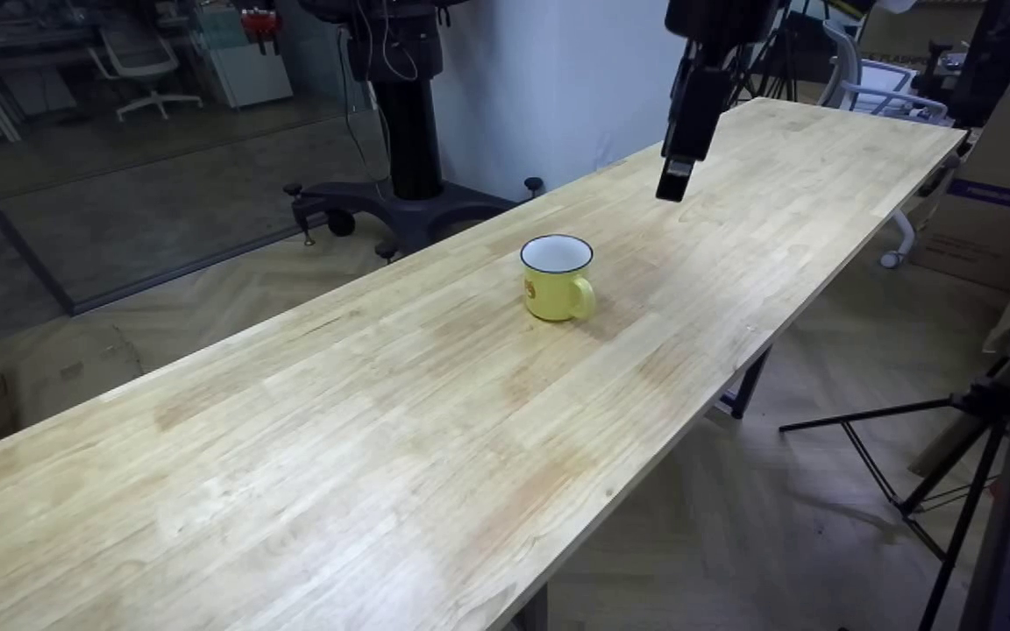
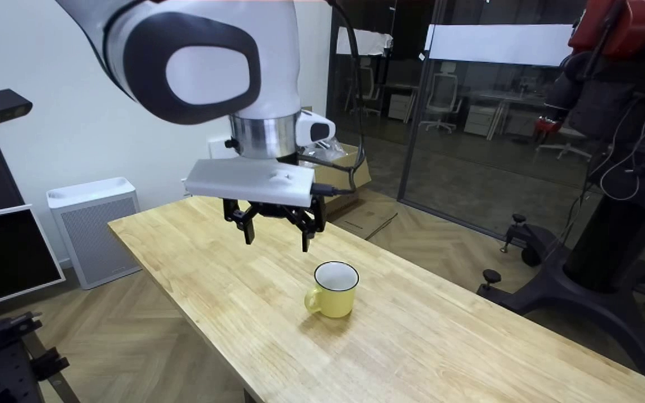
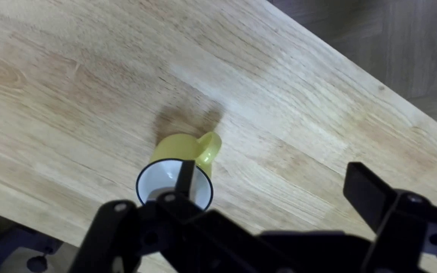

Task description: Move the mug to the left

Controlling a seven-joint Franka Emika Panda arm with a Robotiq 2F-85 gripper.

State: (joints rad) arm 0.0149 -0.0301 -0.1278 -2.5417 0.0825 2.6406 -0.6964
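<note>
A small yellow mug with a white inside and a dark rim stands upright on the wooden table. The mug shows in both exterior views (image 1: 549,296) (image 2: 338,303) and in the wrist view (image 3: 176,146). My gripper (image 2: 277,243) is open and empty, raised above the table, apart from the mug. In an exterior view my gripper (image 1: 674,182) shows edge-on, above and behind the mug. In the wrist view my gripper (image 3: 273,180) has its fingers wide apart. The left finger there overlaps the mug's opening and hides part of it; the handle points up and right.
The long wooden table (image 1: 295,447) has a drop along its edges. A dark wheeled stand (image 2: 597,263) is beyond one long side. A cardboard box (image 2: 350,168) is past the table's far end. A black tripod (image 1: 987,394) stands on the floor beside the table.
</note>
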